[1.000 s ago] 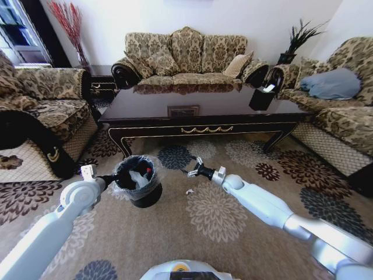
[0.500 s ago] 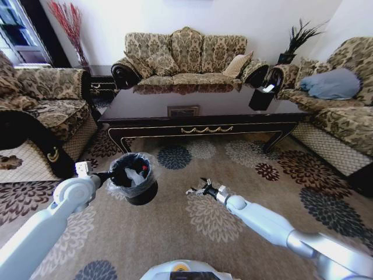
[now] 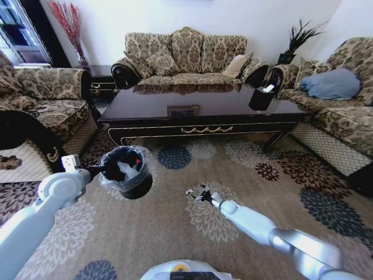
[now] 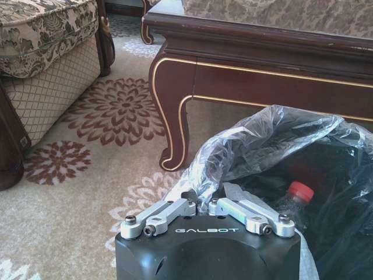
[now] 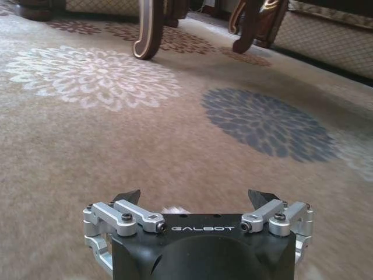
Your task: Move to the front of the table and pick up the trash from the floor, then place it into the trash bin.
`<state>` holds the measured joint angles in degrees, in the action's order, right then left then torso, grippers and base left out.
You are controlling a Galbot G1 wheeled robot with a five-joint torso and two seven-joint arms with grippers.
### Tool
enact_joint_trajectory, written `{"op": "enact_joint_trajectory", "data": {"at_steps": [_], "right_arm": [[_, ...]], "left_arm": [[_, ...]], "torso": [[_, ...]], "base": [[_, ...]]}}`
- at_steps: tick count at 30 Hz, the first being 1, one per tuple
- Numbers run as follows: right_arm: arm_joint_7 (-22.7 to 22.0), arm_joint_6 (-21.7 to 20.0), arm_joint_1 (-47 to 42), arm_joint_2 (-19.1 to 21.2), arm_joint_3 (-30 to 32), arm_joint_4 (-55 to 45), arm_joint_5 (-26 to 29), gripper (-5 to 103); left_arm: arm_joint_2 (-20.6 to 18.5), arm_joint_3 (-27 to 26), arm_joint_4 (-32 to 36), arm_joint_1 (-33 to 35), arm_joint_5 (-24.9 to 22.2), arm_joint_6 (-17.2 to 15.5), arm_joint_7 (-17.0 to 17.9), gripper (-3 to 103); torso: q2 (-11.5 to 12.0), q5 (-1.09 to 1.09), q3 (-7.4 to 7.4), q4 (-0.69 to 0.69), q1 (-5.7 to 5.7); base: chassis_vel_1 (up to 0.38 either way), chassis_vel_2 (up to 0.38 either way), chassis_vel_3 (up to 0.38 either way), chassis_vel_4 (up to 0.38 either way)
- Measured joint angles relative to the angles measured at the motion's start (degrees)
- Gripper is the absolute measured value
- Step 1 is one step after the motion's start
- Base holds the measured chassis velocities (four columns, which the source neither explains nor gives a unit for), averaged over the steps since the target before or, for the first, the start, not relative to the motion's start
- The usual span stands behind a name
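Right pincer [image 3: 199,194] hanging low over the floor [image 3: 175,233] at lower centre of the head view, fingers spread wide and holding nothing, pads [image 5: 129,197] flanking a sliver of white at the housing edge in the right wrist view. Aiming at the tiny white scrap [image 3: 189,192], lying on the carpet just beside the fingertips, left of them and in front of the table [image 3: 198,116]. Left pincer [image 3: 100,170] pinching shut on the trash bin [image 3: 125,175] at its bag-lined rim, at middle left of the head view; red-capped bottle [image 4: 296,195] and white paper sitting inside already. Judging the step in hand as the final approach to the scrap. Doing it well probably means centring the piece between the open fingers before descending, pressing the tips lightly into the pile, then closing slowly so the scrap is not flicked away. Keeping the bin steady and close seems wise, shortening the carry across.
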<state>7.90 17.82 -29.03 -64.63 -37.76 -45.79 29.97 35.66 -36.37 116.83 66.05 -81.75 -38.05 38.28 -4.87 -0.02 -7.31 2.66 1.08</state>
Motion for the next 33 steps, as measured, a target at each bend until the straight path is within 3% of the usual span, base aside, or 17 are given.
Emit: {"op": "enact_joint_trajectory", "data": {"at_steps": [6, 17, 20, 25, 33], "right_arm": [[-0.6, -1.1, 1.1, -5.7, -1.2, 5.5, 1.2, 100], [-9.6, -4.1, 0.9, -8.0, -0.1, 8.5, 6.2, 100], [-10.9, -5.4, 1.1, -8.3, 0.3, 9.1, 10.7, 100], [-11.2, -6.3, 1.2, -9.3, 1.0, 9.9, 15.6, 100], [-10.9, -6.6, 1.1, -10.2, 0.4, 10.6, 15.3, 100]], "left_arm": [[0.0, -0.1, 0.1, 0.1, -0.1, 0.0, 0.0, 5], [0.1, -0.6, 0.6, 0.5, -0.1, 0.0, 0.0, 5], [0.0, -0.7, 1.0, 0.6, -0.2, 0.0, 0.0, 5], [-0.1, -1.1, 1.4, 1.0, -0.2, 0.0, 0.1, 5], [0.0, -1.7, 1.6, 1.8, -0.1, 0.0, 0.2, 5]], "torso": [[0.0, 0.01, 0.00, -0.02, 0.00], [0.0, 0.01, 0.00, 0.01, 0.01], [0.0, 0.01, 0.00, 0.01, 0.01], [0.0, 0.02, 0.00, 0.00, 0.01], [0.0, 0.02, 0.01, 0.00, 0.01]], "base": [[0.000, 0.000, 0.000, 0.000], [0.000, 0.000, 0.000, 0.000], [0.000, 0.000, 0.000, 0.000], [0.000, 0.000, 0.000, 0.000], [0.000, 0.000, 0.000, 0.000]]}}
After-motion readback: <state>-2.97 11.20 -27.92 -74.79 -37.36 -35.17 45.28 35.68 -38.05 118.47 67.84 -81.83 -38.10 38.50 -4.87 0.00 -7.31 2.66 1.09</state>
